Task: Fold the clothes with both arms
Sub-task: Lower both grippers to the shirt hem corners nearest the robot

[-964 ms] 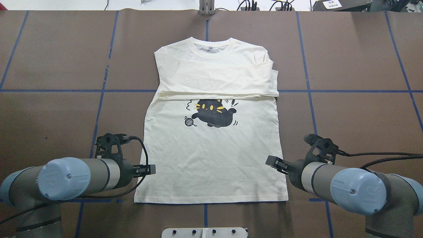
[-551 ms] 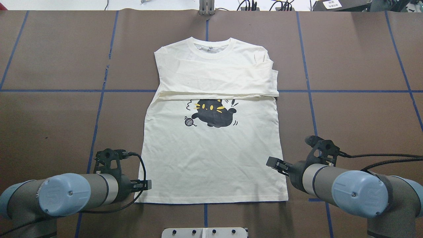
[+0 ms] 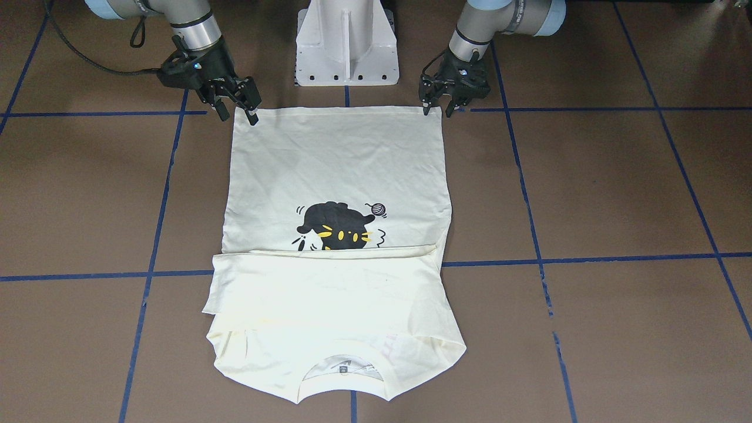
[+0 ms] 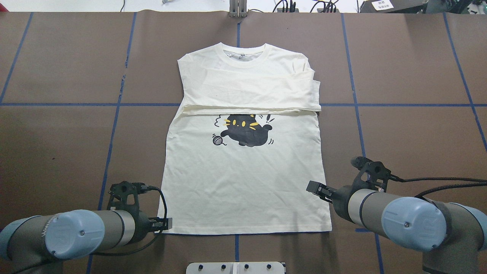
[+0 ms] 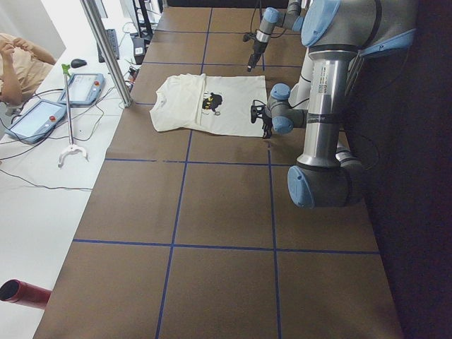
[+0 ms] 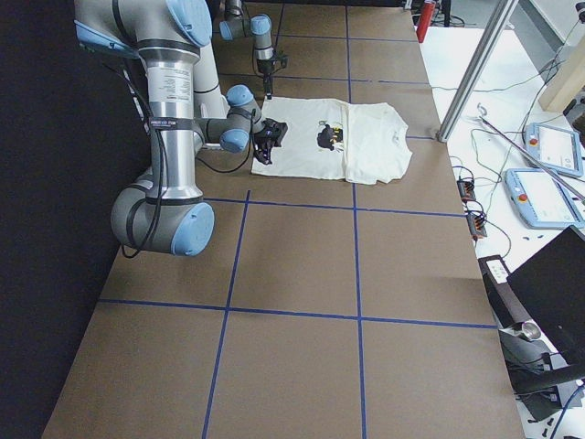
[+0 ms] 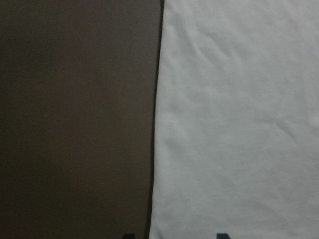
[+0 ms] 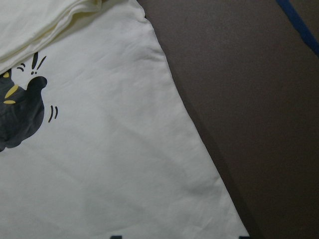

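Observation:
The cream-white T-shirt (image 4: 243,190) lies flat, collar away from the robot, with its sleeves folded across the chest over the top of the black cat print (image 4: 245,131). My left gripper (image 4: 166,224) is open and hangs low at the hem's left corner; in the front-facing view, the left gripper (image 3: 437,110) straddles that corner. In the left wrist view, the shirt's side edge (image 7: 155,124) runs between the two fingertips. My right gripper (image 4: 314,187) is open over the shirt's right edge, a little up from the hem. It holds nothing, as the front-facing view of the right gripper (image 3: 239,116) shows.
The white pedestal base (image 3: 346,41) stands just behind the hem. Blue tape lines (image 4: 114,125) grid the brown table. A metal plate (image 4: 236,267) sits at the near edge. Pendants lie on a side table.
My left gripper has drawn back toward the robot along the shirt's left edge, down to the hem corner. The right gripper has hardly moved. The shirt lies as before.

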